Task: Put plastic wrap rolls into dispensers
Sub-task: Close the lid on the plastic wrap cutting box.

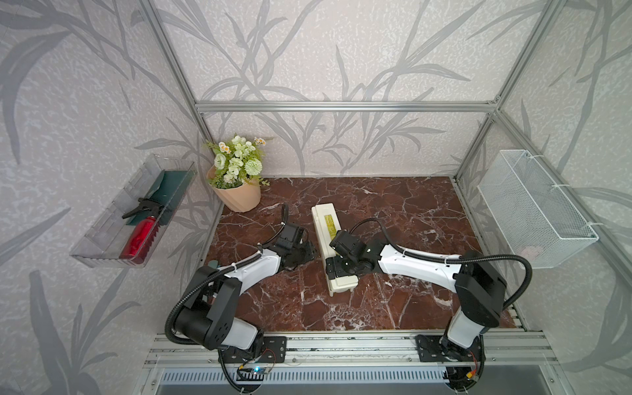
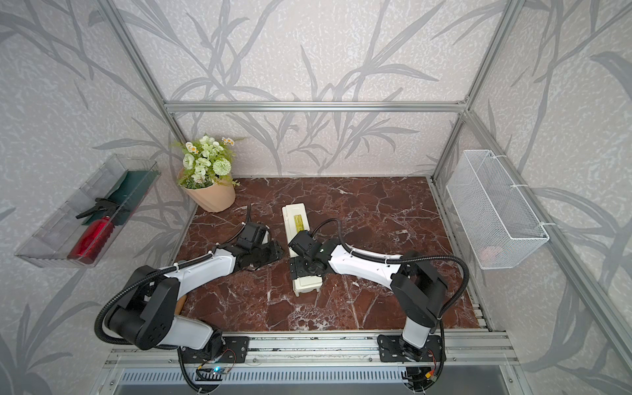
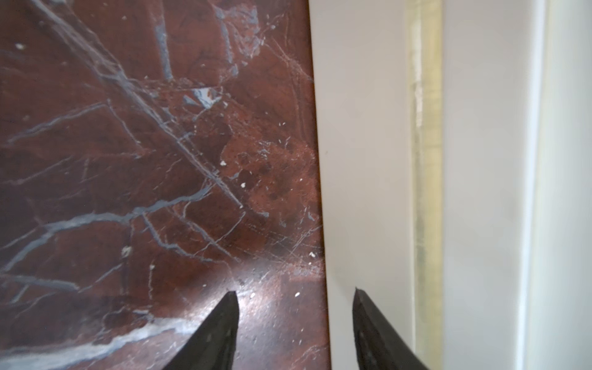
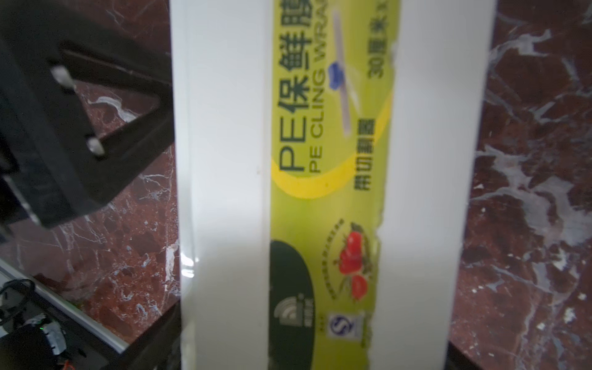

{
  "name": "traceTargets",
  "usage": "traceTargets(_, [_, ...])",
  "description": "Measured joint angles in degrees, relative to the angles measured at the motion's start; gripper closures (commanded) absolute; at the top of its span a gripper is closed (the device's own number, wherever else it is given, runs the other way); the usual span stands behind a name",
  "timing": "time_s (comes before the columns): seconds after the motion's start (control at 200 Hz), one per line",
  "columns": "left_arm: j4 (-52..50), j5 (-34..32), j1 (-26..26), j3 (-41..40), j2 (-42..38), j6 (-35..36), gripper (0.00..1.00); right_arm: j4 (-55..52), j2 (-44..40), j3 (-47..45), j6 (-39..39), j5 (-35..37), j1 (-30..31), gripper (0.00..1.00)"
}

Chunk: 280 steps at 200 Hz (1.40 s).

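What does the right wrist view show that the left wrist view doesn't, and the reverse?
Only the right wrist view: the yellow-green label on the lid, reading PE CLING WRAP, and the marble table on both sides of the dispenser.

Only the left wrist view: a pale yellowish strip running along the dispenser, and the left gripper with its two fingertips apart, one in front of marble, the other in front of the box.

Both: the cream dispenser, the marble table and the left gripper, which the right wrist view shows as a black body beside the box.
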Motion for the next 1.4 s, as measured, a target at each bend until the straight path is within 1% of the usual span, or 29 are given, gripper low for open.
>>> traceTargets(0.09, [0.55, 0.42, -0.02, 0.0, 0.0, -0.24, 0.32, -0.52, 0.37, 0.57, -0.61, 0.0, 0.26, 0.05])
traceTargets(0.215, [0.79, 0.28, 0.02, -0.02, -0.33, -0.35, 0.27, -1.22, 1.03, 1.11, -1.42, -0.44, 0.33, 0.03])
traceTargets(0.325, [0.04, -0.07, 0.02, -0.02, -1.01, -0.26, 0.23, -3.82, 2.75, 3.39, -2.1, -0.87, 0.59, 0.0])
traceTargets(0.415, [-1.44, -0.44, 0.02, -0.02, -2.27, -0.26, 0.18, -5.29, 3.87, 4.74, -2.21, -1.25, 0.59, 0.0])
traceTargets(0.55, [-2.93, -1.05, 0.02, -0.33, -5.38, -0.28, 0.13, -6.14, 4.48, 5.55, -2.47, -2.14, 0.61, 0.0])
traceTargets(0.56, [-3.04, -1.03, 0.02, -0.33, -5.57, -0.24, 0.12, -6.21, 4.52, 5.6, -2.51, -2.16, 0.61, 0.0])
traceTargets(0.575, [-3.15, -1.07, 0.02, -0.33, -5.86, -0.24, 0.03, -6.27, 4.57, 5.64, -2.56, -2.23, 0.61, 0.0])
traceTargets(0.595, [-3.32, -1.05, 0.02, -0.33, -6.21, -0.17, 0.01, -6.34, 4.63, 5.68, -2.62, -2.29, 0.61, 0.0])
traceTargets(0.855, [-4.52, -0.57, -0.11, -0.33, -9.84, -0.55, 0.01, -7.45, 6.38, 7.06, -3.63, -2.75, 0.63, 0.0])
traceTargets(1.025, [-3.41, 1.01, -0.44, -0.33, -10.03, -0.76, 0.01, -7.54, 6.69, 7.19, -4.7, -1.77, 1.53, 0.0])
traceTargets(1.335, [-0.61, 2.12, -2.21, 0.44, -5.2, -0.87, 0.01, -7.02, 6.91, 7.19, -4.83, -1.86, 2.32, 0.0])
traceTargets(1.4, [-0.07, 2.19, -2.21, 0.68, -4.48, -0.96, 0.06, -6.99, 6.91, 7.19, -4.48, -1.81, 2.19, 0.0])
